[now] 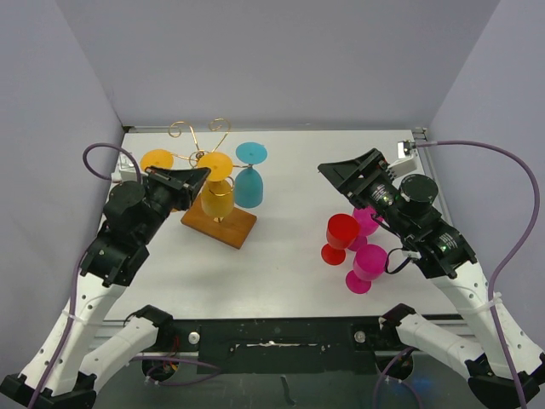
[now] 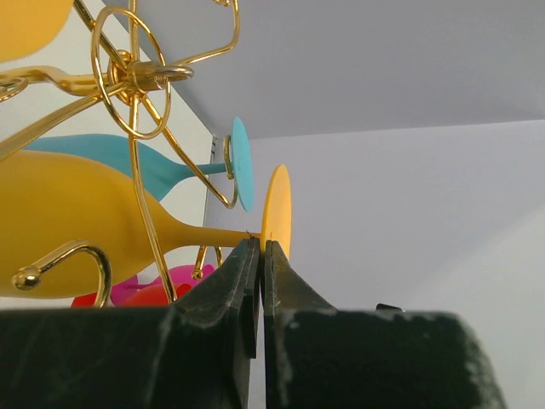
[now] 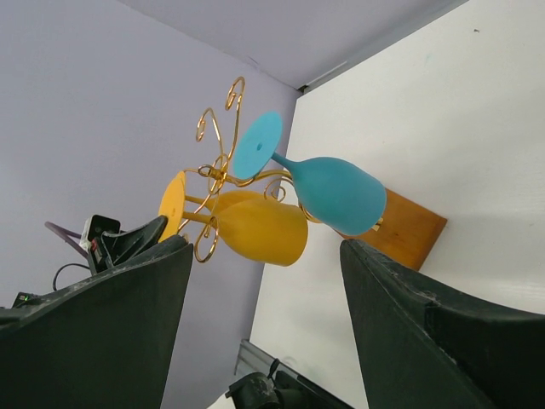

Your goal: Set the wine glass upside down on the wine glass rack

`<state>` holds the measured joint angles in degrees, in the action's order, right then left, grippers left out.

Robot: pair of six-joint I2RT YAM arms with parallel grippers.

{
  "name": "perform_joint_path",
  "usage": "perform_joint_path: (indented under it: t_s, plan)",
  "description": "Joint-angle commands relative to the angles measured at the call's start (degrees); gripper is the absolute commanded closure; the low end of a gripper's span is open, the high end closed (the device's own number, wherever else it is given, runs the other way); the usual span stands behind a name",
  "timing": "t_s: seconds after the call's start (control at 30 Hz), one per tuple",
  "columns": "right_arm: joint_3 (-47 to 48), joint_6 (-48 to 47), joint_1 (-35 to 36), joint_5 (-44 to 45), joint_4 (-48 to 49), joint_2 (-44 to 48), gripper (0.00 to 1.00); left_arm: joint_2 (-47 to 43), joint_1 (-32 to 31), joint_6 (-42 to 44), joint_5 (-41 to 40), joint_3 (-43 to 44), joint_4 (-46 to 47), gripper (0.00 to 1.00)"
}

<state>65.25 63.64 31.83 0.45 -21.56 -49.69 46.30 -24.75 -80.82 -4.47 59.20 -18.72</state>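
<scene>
Top view: wine glass rack sits at abt 10 o'clock on the table. Its gold wire arms curl off a centre post, and the wooden base is turned w/ one corner toward the arm bases. Yellow wine glass is held upside down at the rack by the left gripper, bowl down over the base. Teal glass hangs upside down on the rack at 3 o'clock of it, bowls side by side; can't tell if they touch. A 2nd yellow foot shows at 9 o'clock of the post, its bowl hidden behind the left arm. Left gripper is at 9 o'clock of the yellow glass w/ jaws closed on its foot. In its wrist view the tips sit right where stem meets foot. Right gripper is at abt 2 o'clock over the table, well apart from the rack, jaws wide open & empty, facing the rack. Near it, at abt 4 o'clock, are a red glass & two magenta glasses, grouped close together on the table.
</scene>
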Motion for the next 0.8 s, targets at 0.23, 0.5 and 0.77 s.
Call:
perform_joint_path:
  t_s: [0.23, 0.5, 0.77]
  plan:
    - [0.62, 0.7, -0.28, 0.97, 1.87, 0.87, 0.29, -2.06, 0.36, 3.1, 5.29, 0.15, -3.0, 1.0]
    - [0.59, 0.76, -0.28, 0.46, 2.0, -0.44, 0.29, -2.92, 0.35, 5.64, 6.34, -0.07, -4.57, 1.0]
    - [-0.18, 1.55, -0.28, 0.26, 2.88, -0.84, 0.29, -3.72, 0.39, 6.64, 5.86, 0.74, -6.02, 1.0]
